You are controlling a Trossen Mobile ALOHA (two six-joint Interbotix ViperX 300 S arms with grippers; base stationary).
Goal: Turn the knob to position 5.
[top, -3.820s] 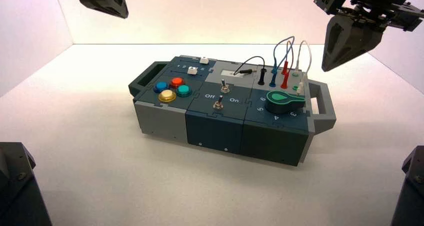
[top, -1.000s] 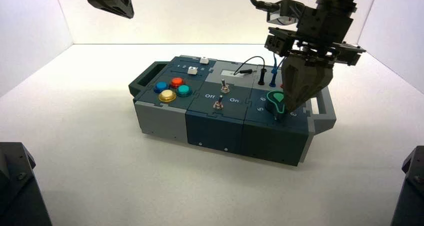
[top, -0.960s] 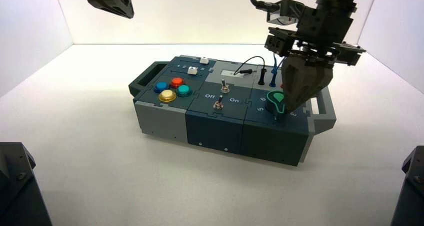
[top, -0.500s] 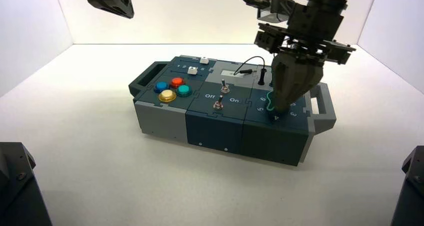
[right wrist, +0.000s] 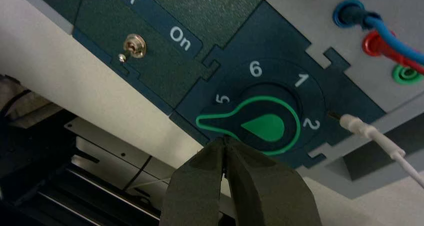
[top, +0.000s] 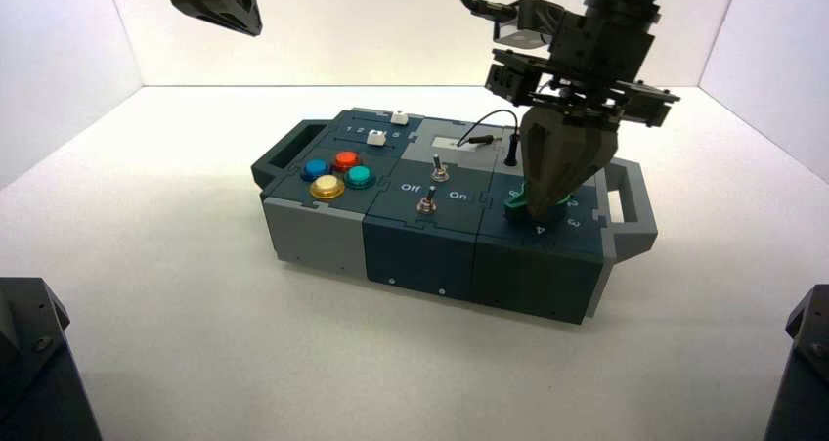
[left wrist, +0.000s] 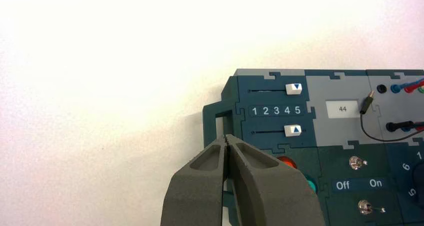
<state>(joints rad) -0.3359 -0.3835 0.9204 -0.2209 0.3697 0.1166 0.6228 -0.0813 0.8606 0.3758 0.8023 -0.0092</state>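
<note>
The teal-green teardrop knob (right wrist: pixel 264 127) sits on the dark blue right end of the box (top: pixel 430 250). In the right wrist view its pointed end lies close beside the white digit 5 (right wrist: pixel 222 99), a little on the side away from the 6. My right gripper (right wrist: pixel 225 139) is shut, and its tips touch the knob's rim by the pointed end. In the high view this gripper (top: pixel 533 204) stands over the knob (top: pixel 514 203) and hides most of it. My left gripper (left wrist: pixel 227 138) is shut and empty. It hangs high at the back left (top: pixel 220 1).
Two metal toggle switches (right wrist: pixel 134 44) stand beside the Off/On lettering. Coloured push buttons (top: pixel 337 174) and two white sliders (left wrist: pixel 293 88) are on the box's left part. Plugs and wires (right wrist: pixel 372 28) sit behind the knob. Handles stick out at both ends (top: pixel 626 206).
My right gripper came down from the upper right onto the knob and moved left. The knob's pointed end swung from the right side past the 4 to beside the 5.
</note>
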